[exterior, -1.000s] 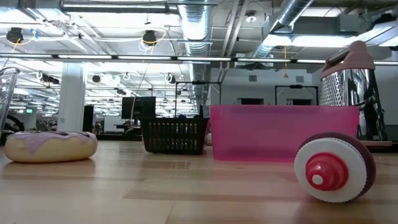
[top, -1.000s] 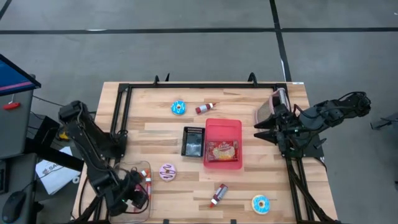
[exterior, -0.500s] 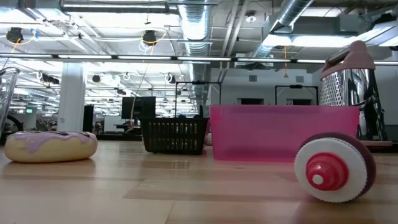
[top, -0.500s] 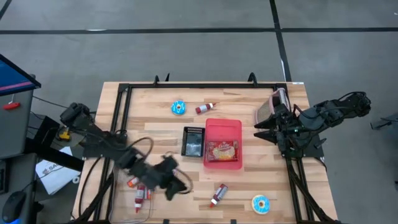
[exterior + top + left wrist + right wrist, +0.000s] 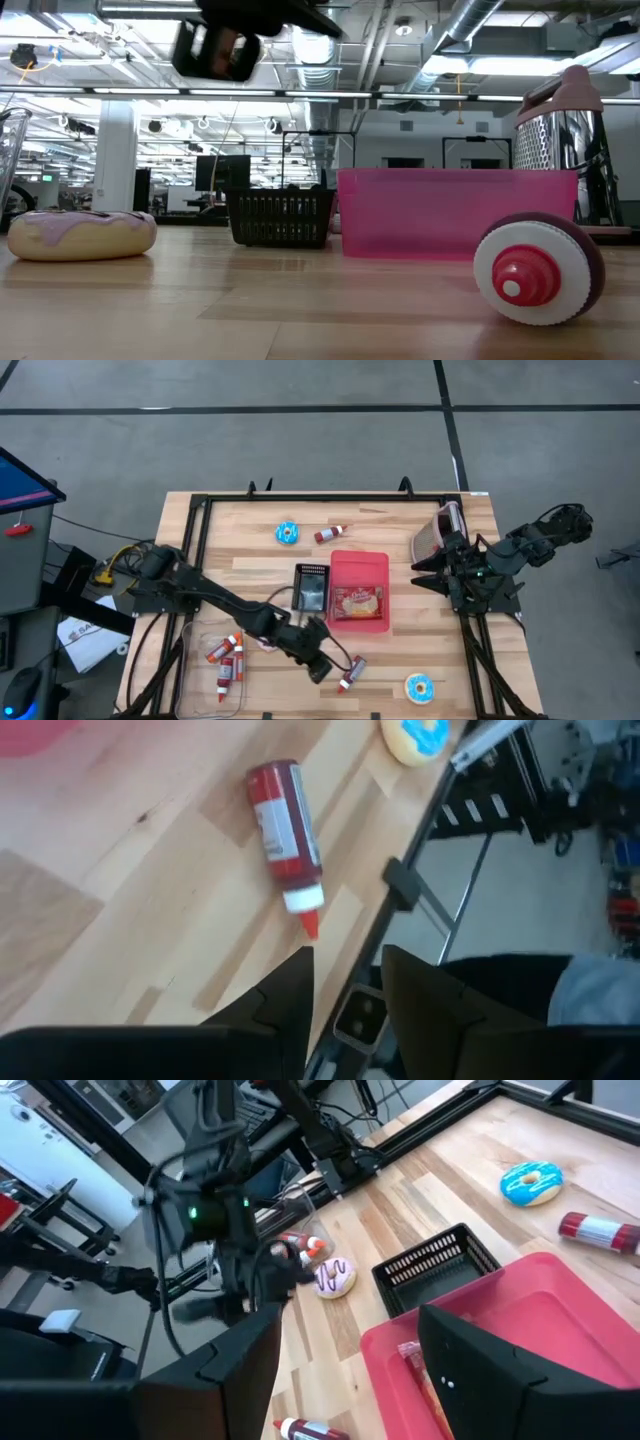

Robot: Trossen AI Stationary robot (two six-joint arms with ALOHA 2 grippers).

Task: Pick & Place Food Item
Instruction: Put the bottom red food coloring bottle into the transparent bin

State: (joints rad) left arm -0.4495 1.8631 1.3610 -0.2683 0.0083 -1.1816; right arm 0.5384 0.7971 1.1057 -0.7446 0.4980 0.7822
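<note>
Left hand (image 5: 345,975), fingers narrowly parted and holding nothing, hovering just beside red sauce bottle (image 5: 285,830) lying flat on worktop (image 5: 120,900).

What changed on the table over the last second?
The left arm swung from the clear tray at the table's near left corner across toward the middle; its gripper now hangs beside the red bottle, holding nothing visible. The pink donut, pink bin, black basket and the right gripper stayed put.
</note>
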